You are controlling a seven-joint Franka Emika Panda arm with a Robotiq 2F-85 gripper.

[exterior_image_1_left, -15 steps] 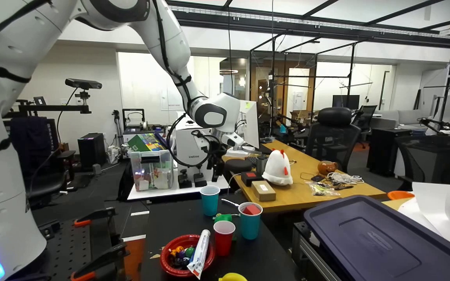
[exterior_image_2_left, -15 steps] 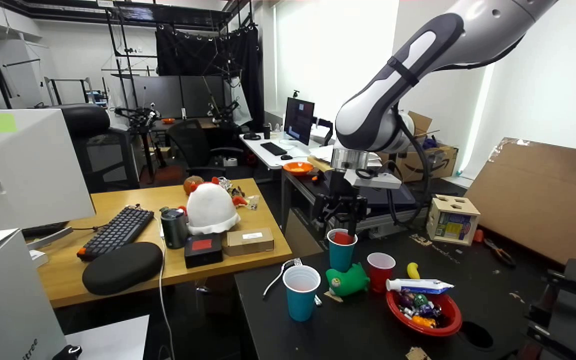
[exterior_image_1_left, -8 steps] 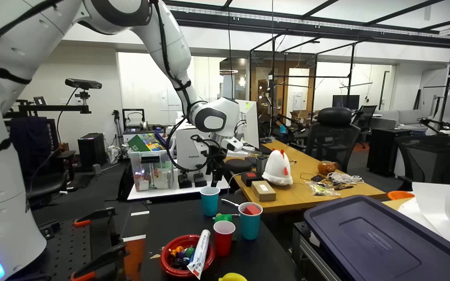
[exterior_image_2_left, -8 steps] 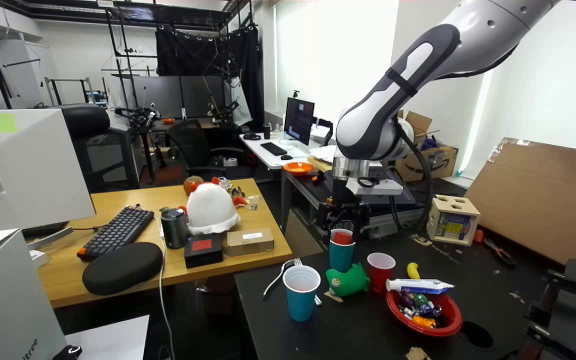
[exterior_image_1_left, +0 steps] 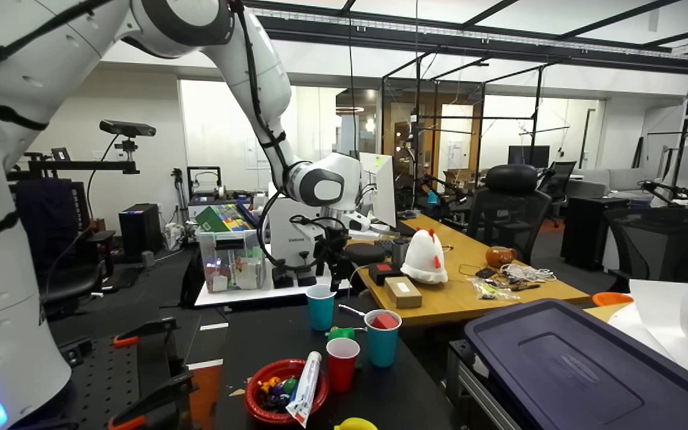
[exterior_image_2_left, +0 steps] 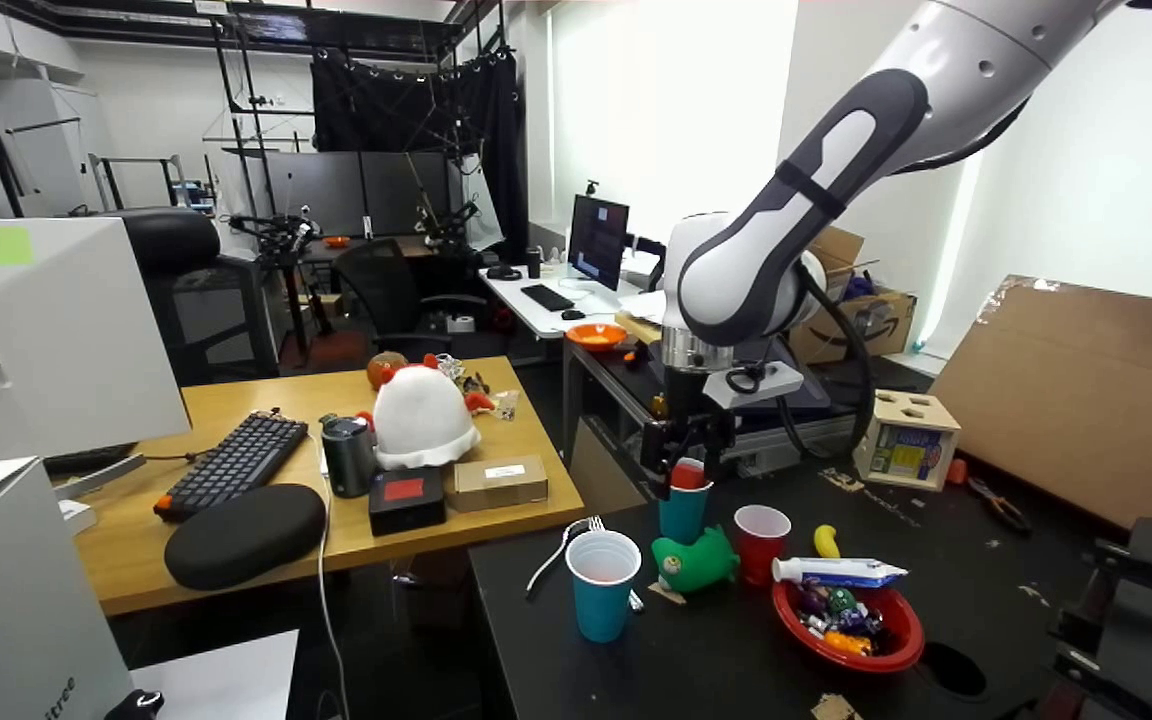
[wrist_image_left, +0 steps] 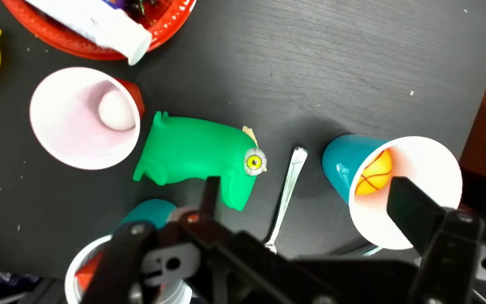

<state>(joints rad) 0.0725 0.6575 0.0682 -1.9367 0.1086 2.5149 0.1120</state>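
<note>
My gripper (wrist_image_left: 304, 185) is open and holds nothing, above the black table. In the wrist view, its right finger (wrist_image_left: 414, 207) overlaps the white mouth of a teal cup (wrist_image_left: 348, 164) with a yellow basketball-patterned ball (wrist_image_left: 373, 173) inside. Its left finger (wrist_image_left: 212, 194) appears near a green one-eyed toy (wrist_image_left: 188, 147). A fork (wrist_image_left: 287, 185) lies between the fingers as seen from above. Partly behind the left finger linkage is another teal cup (exterior_image_2_left: 683, 515) holding a red block (exterior_image_1_left: 384, 321). A red cup (wrist_image_left: 78, 139) is empty.
A red bowl (exterior_image_2_left: 901, 645) of wrapped candies has a toothpaste tube (exterior_image_2_left: 836, 572) across it. Beyond lie a yellow banana (exterior_image_2_left: 825, 541) and a wooden shape box (exterior_image_2_left: 904, 440). A wooden desk (exterior_image_1_left: 463, 239) and a dark lidded bin (exterior_image_1_left: 589, 370) flank the black table.
The arm has come down a little and the wrist has turned slightly. The gripper stays open. Cups, toy and bowl have not moved.
</note>
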